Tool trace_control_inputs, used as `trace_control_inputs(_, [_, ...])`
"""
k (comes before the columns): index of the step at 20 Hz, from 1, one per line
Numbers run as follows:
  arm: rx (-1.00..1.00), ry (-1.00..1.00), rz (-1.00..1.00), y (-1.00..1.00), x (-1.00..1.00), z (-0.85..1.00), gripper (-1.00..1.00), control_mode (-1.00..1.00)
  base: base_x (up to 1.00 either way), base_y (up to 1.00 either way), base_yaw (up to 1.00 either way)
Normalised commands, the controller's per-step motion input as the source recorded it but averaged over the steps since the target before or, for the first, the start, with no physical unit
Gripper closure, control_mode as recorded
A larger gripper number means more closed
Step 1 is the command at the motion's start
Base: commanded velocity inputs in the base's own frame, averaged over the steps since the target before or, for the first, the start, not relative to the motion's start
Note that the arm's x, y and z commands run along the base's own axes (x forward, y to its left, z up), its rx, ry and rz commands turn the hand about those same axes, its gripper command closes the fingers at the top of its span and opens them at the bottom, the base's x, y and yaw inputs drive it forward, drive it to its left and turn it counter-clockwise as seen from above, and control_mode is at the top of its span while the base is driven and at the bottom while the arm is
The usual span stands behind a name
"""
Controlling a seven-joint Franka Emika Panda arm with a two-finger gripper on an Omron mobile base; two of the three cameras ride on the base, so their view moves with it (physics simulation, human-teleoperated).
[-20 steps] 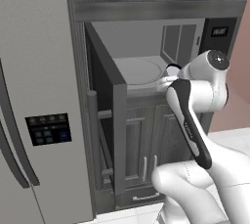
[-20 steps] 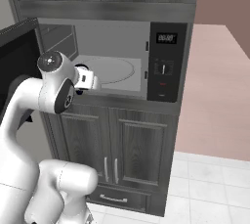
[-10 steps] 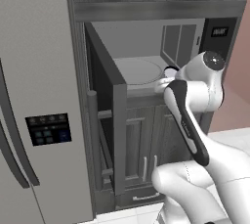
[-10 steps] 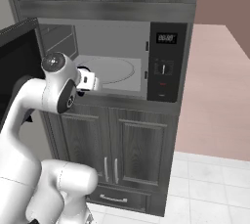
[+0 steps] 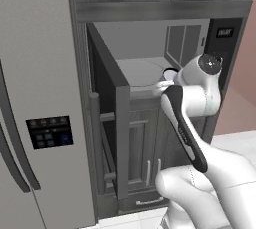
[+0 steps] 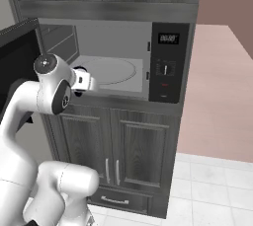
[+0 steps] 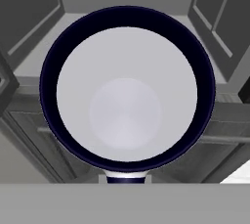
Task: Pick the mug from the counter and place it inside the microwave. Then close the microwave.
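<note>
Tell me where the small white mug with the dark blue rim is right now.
The small white mug with the dark blue rim is carried at the arm's end, at the open front of the dark-framed built-in microwave, just short of its round white turntable.

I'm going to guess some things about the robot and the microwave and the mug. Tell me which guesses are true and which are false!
1. The microwave door is open. True.
2. The mug is full of coffee. False: in the hand view its pale inside is empty.
3. The mug already sits on the turntable. False: it is held up at the front of the opening, close to the hand camera, and the round plate is bare.
4. The microwave's control panel has a small display at the top. True.
5. The cabinet doors under the microwave are open. False: both are shut.
</note>
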Motion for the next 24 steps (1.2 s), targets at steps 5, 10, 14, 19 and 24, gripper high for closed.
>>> trace_control_inputs(5, [-0.03, 0.00, -0.03, 0.13, 0.16, 0.07, 1.00, -1.00, 0.00, 0.00, 0.00])
trace_control_inputs(10, [0.00, 0.00, -0.01, 0.01, 0.19, 0.08, 1.00, -1.00, 0.00, 0.00, 0.00])
trace_control_inputs(14, [0.00, 0.00, 0.00, 0.00, 0.14, 0.03, 1.00, -1.00, 0.00, 0.00, 0.00])
trace_control_inputs(19, [0.00, 0.00, 0.01, 0.00, 0.04, 0.00, 1.00, -1.00, 0.00, 0.00, 0.00])
trace_control_inputs(24, [0.00, 0.07, 0.04, 0.00, 0.00, 0.01, 1.00, -1.00, 0.00, 0.00, 0.00])
